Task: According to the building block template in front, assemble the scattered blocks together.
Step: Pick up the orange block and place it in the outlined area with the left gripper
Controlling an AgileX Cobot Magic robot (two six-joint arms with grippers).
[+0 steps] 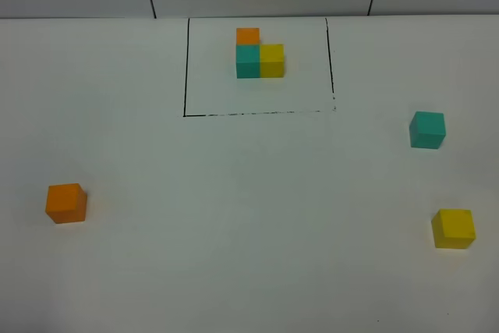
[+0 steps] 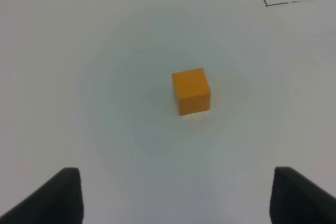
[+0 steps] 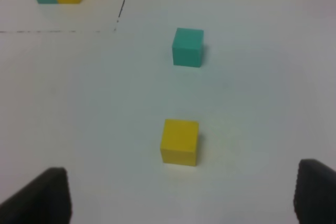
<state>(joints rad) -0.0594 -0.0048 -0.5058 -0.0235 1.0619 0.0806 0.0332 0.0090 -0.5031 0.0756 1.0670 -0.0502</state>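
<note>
Here, block template (image 1: 260, 56) inside drawn frame (image 1: 186, 68).

No writing, number, brand or sign could be read anywhere. The orange cube (image 2: 191, 91), teal cube (image 3: 187, 47) and yellow cube (image 3: 179, 141) showed plain faces. The template (image 1: 260, 56) was equally unmarked, and the black frame (image 1: 187, 68) around it was only a drawn line with no letters.
</note>
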